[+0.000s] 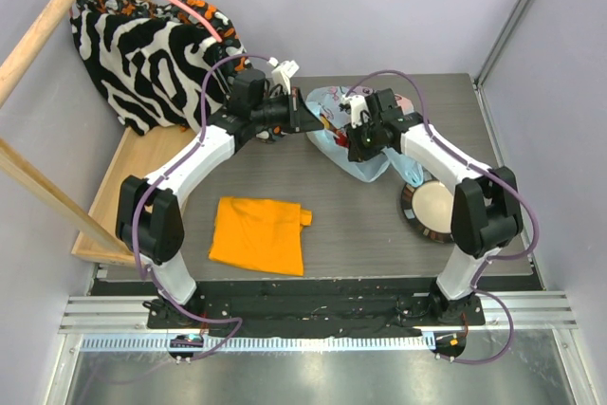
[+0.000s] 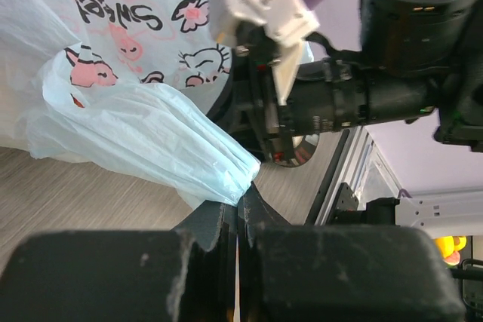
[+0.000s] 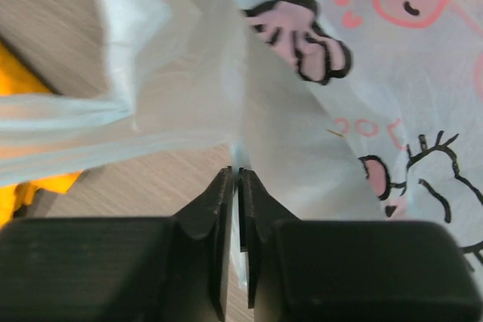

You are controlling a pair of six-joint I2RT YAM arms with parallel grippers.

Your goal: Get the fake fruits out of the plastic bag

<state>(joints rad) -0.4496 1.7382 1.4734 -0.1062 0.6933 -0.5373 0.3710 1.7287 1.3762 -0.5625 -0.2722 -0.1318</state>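
Observation:
The pale blue plastic bag [image 1: 346,106] with pink cartoon print lies at the table's back centre, between both arms. My left gripper [image 1: 311,122] is at its left edge. In the left wrist view the gripper [image 2: 240,200] is shut on a bunched loop of the bag [image 2: 143,130]. My right gripper [image 1: 364,149] is at the bag's near side. In the right wrist view the gripper [image 3: 239,177] is shut on a thin fold of the bag [image 3: 324,118]. The fake fruits are mostly hidden; bits of red and yellow show between the grippers in the top view.
A folded orange cloth [image 1: 258,232] lies front left of the bag and shows in the right wrist view [image 3: 19,73]. A zebra-striped cloth [image 1: 142,54] hangs at the back left over a wooden tray [image 1: 128,173]. A round plate [image 1: 432,208] sits at the right.

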